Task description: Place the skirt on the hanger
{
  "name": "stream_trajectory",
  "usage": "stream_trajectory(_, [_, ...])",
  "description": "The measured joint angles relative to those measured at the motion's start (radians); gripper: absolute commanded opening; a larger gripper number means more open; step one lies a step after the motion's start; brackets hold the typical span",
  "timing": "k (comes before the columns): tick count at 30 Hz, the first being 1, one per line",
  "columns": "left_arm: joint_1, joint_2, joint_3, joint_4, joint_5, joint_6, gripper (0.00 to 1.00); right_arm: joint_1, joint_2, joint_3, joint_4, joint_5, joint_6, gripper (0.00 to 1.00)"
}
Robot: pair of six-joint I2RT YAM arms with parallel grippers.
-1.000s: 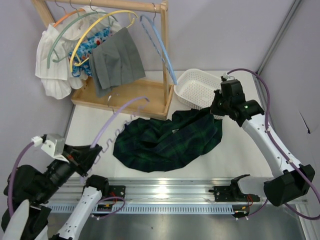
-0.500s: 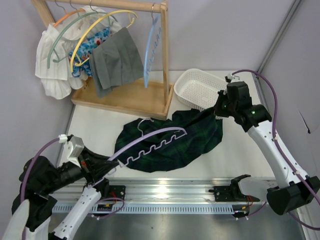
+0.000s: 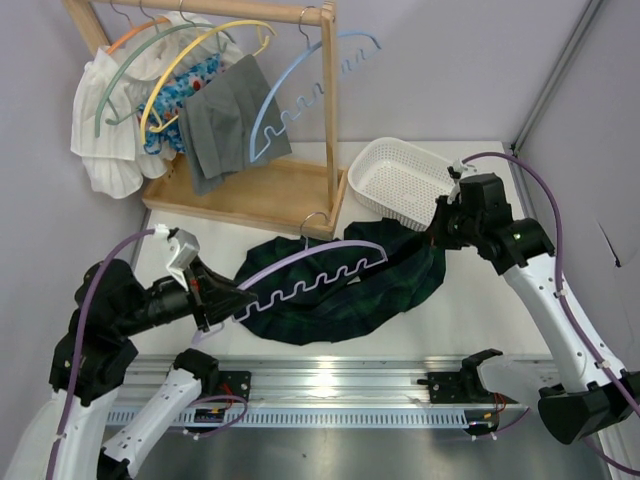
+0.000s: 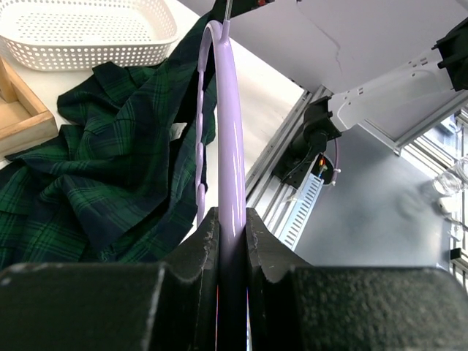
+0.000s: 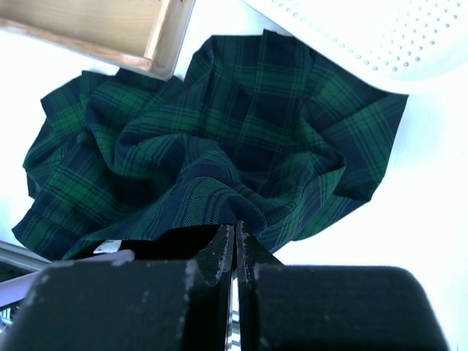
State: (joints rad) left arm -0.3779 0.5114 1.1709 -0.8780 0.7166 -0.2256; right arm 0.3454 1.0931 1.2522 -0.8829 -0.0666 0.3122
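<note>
Left gripper (image 4: 232, 219) clamping hanger (image 4: 230, 131), skirt (image 4: 110, 161) beneath (crumpled)

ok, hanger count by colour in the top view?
Lavender hanger: 1
Light blue hanger: 1
Yellow hanger: 1
Orange hanger: 1
Grey-green hanger: 1
Total: 5

Green-navy plaid skirt (image 5: 219, 146); lavender hanger (image 4: 232, 131); white basket (image 4: 88, 53).
</note>
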Motion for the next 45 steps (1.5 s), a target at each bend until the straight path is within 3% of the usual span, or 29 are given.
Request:
stream_trajectory(15, [-0.002,0.048,-0.047,0.043,0.049,0.030,0.00,-0.020,0.033,0.063,-0.046,-0.010,0.002,0.00])
stream_trajectory(25, [-0.017,0.127,-0.125,0.140,0.059,0.031,0.00,-0.023,0.038,0.144,-0.072,-0.110,0.034,0.00])
stream_trajectory(35, [-0.278,0.226,-0.161,0.277,-0.132,0.065,0.00,-0.022,0.027,0.145,-0.084,-0.188,0.086,0.00])
stream_trajectory(45, [-0.303,0.368,-0.020,0.198,-0.269,0.216,0.00,-0.022,0.024,0.132,-0.176,-0.153,0.012,0.00])
